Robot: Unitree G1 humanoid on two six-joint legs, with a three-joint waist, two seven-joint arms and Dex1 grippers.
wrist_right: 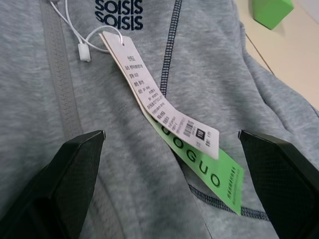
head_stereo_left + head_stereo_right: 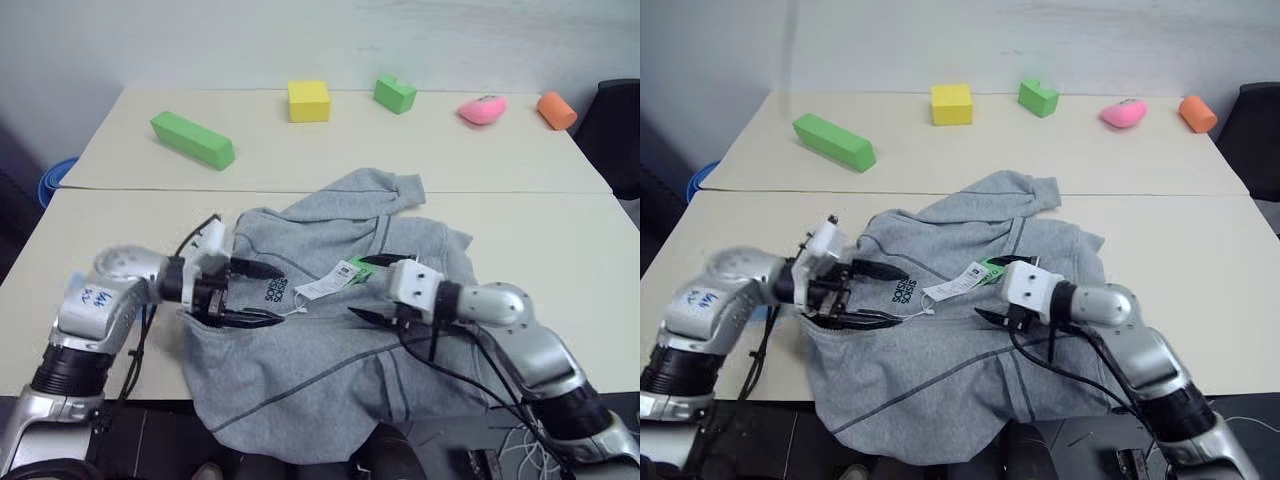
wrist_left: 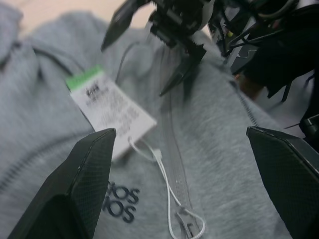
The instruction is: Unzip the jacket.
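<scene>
Both grippers, left (image 2: pixel 262 294) and right (image 2: pixel 368 287), spread wide, are held facing over the jacket (image 2: pixel 340 370) (logo "SOISIS"; tag (image 1: pixel 164 112) lettered "OOGUO").

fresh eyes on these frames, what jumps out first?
A rumpled grey jacket sprawls over the table's near edge, still zipped, with a white and green hang tag on its chest. Both end effectors, left and right, hover open over it, facing each other across the zipper. Bright foam blocks line the far table, notably the yellow cube.
</scene>
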